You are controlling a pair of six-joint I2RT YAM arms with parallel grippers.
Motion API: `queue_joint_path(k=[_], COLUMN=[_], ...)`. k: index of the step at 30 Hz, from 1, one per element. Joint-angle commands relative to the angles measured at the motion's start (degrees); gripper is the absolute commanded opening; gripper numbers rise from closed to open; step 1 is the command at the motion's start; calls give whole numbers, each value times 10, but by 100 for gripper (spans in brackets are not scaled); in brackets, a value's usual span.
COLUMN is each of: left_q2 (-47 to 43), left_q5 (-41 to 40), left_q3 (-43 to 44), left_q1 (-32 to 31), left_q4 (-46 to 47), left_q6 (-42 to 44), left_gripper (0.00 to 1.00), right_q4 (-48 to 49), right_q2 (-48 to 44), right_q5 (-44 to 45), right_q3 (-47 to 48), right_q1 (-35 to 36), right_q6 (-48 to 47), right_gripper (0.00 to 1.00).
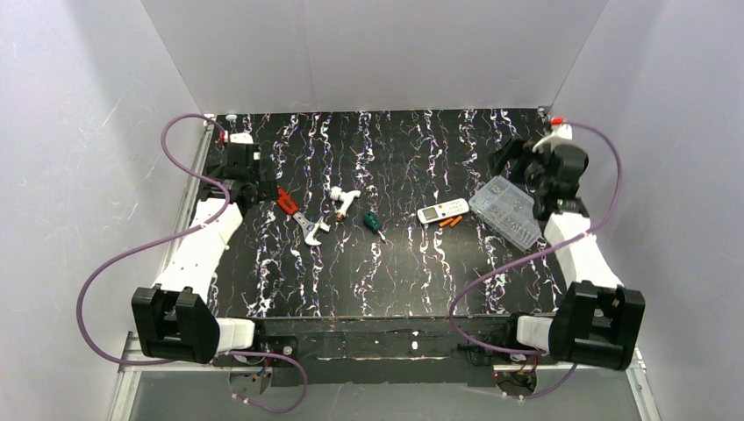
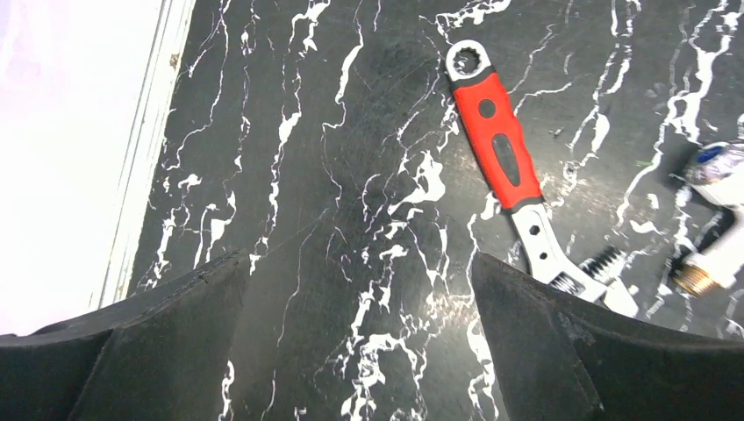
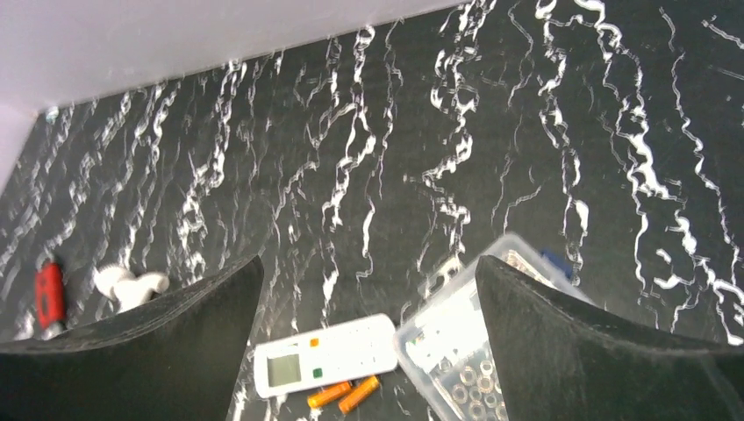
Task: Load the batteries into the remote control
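Observation:
The white remote control (image 1: 442, 210) (image 3: 325, 355) lies face up on the black marbled table, right of centre, display and buttons showing. Two orange batteries (image 1: 450, 222) (image 3: 345, 394) lie side by side against its near edge. My right gripper (image 1: 524, 163) (image 3: 368, 267) hangs open above the table's far right, the remote and batteries seen between its fingers from above. At the far left my left gripper (image 1: 260, 190) (image 2: 360, 263) is open over bare table, with nothing between its fingers.
A clear plastic parts box (image 1: 507, 211) (image 3: 456, 338) lies just right of the remote. A red-handled wrench (image 1: 298, 215) (image 2: 509, 167), a white bent pipe fitting (image 1: 344, 202) (image 2: 719, 254) and a green-handled screwdriver (image 1: 375, 224) lie left of centre. Walls enclose three sides.

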Motion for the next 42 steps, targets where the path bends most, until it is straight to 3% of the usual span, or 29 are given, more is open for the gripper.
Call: queue_joint_path(k=[1,6,8,11,12,15,20,22,26,29,34,42], left_q2=[26,12,6,6,9,38,140,175,237,299,389,451], left_q5=[13,110,187,311,328,306,358,382,420,445,573,528], left_q3=[68,59,58,65,69,96,145,143,101,121,196,242], left_q1=[4,12,12,3,-13,-108,-235,-275,-335,-342,-343,-344], left_q4=[-238,-219,-205,-182,-175,-157,-110,-56,131,193,208,208], left_q6=[-29,-3,11,29,37,88,101,102,188,203,258,333], left_gripper=[100,100,99,100,100,99,99,100,99,100,99,99], right_q4=[-232,-212,-172,-120,-142,-217,-177,-168,-194,-215,-231,-256], right_q2=[71,57,21,-8,0,30,0,-25,-70,-108,-172,-209], right_q5=[34,-19,20,6,-6,-34,-36,-41,-56,-65,-58,-56], right_q3=[145,140,91,68,86,137,91,68,43,21,-17,-20], right_q1=[-9,-25,-27,-28,-28,-28,-28,-28,-27,-26,-25,-25], right_q6=[73,102,143,147,144,133,146,148,143,137,123,109], right_gripper=[100,100,100,100,94,81,80,79,79,79,78,78])
